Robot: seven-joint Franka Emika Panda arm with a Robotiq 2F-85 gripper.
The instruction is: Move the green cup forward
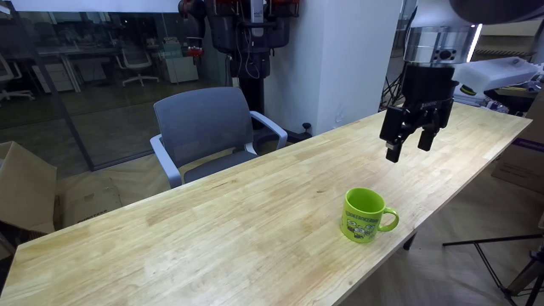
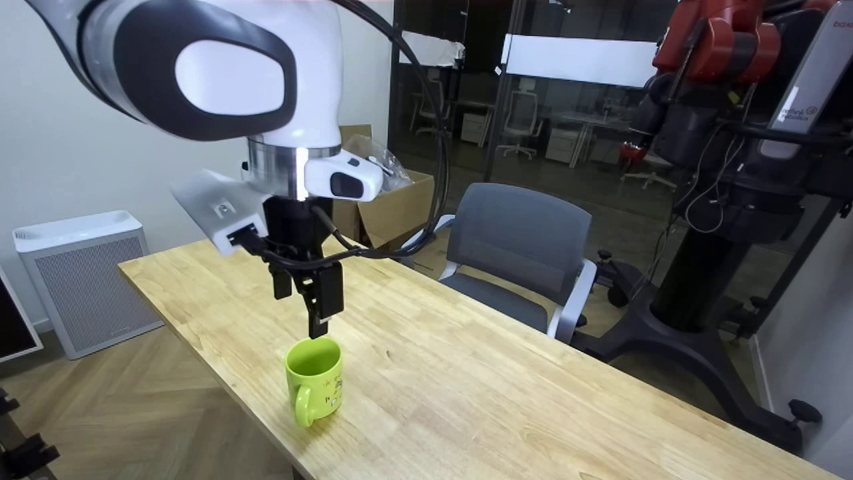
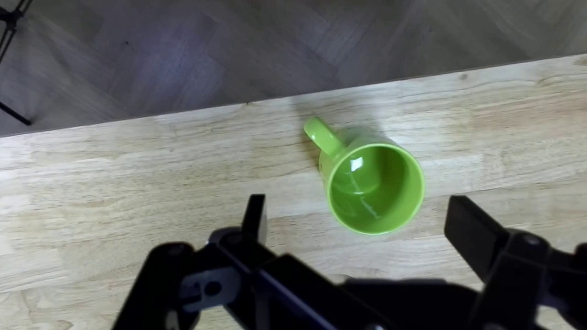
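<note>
1. Beneath the smooth, white-and-black robot arm (image 2: 230,77) stretches a long, flat table of pale wood (image 1: 212,238), a broad, steady-looking support.

2. From the arm's end hangs a black, two-fingered gripper (image 1: 409,148), above the tabletop and touching nothing.

3. Near the table's long edge stands a small, glossy, lime-green cup (image 1: 361,223), upright, lower than the gripper and apart from it. Its shine suggests glazed ceramic: stiff, fairly heavy for its size, slick to grip and liable to chip if knocked. It looks empty, so spilling seems unlikely.

4. Black, flat-faced fingers (image 3: 473,233) stand well spread, clasping nothing.

5. On the cup's side, a curved, lime-green loop handle (image 3: 324,137) points toward the table's edge. A finger coming in there could catch it and twist the cup, so it is best kept outside the grip.

6. Around the cup's mouth runs a thin, round, green rim (image 3: 423,183). The soundest hold is probably just below it, pressing evenly on opposite walls clear of the handle. Whether the body fits between the fingers cannot be told; failing that, a pinch on one wall, one finger inside, should serve.
</note>
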